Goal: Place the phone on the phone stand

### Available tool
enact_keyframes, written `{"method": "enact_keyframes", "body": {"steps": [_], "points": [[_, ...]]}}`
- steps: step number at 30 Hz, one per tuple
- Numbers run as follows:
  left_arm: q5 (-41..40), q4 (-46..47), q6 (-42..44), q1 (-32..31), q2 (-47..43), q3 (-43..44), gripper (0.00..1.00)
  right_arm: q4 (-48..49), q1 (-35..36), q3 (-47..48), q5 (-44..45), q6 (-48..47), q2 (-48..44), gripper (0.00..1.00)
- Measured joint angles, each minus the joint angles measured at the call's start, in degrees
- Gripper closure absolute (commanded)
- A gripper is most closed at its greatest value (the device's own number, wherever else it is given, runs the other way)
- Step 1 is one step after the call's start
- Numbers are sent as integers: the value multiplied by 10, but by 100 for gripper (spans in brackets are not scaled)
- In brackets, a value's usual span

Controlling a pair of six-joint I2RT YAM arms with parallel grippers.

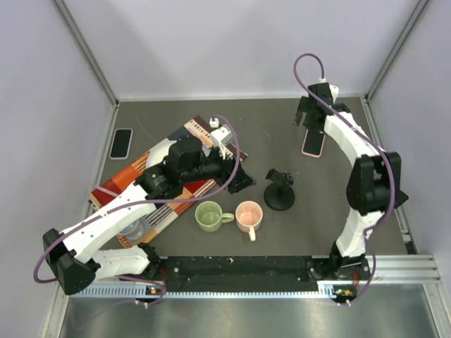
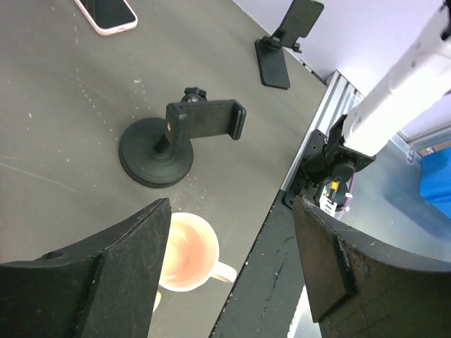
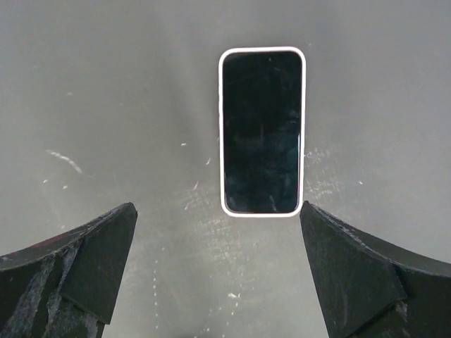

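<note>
The pink-cased phone lies flat, screen up, well apart from the black phone stand.

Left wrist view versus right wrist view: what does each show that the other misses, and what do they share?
Only the left wrist view: the round-based phone stand, a pink cup, a second stand near the table's edge, and the open left pincer. Only the right wrist view: the whole phone, screen up, just ahead of the open right pincer. Both: that phone, cropped at the top edge in the left wrist view, lying flat on the grey table.
</note>
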Motion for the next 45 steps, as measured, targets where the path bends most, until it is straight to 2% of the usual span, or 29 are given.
{"method": "enact_keyframes", "body": {"steps": [5,15,23,34,40,45], "points": [[17,-2,-19,0,-2,-28,25,-31,-38,50,-38,16,99,1],[35,-2,-37,0,-7,-45,25,-73,-68,103,-79,14,195,2],[47,14,-59,0,-7,-56,25,-90,-68,125,-86,16,240,2],[50,17,-68,0,-8,-62,26,-104,-79,145,-108,38,250,1],[50,17,-71,0,-8,-62,25,-149,-103,198,-164,51,276,1],[48,16,-69,0,-8,-61,26,-182,-106,244,-172,50,302,1]]}}
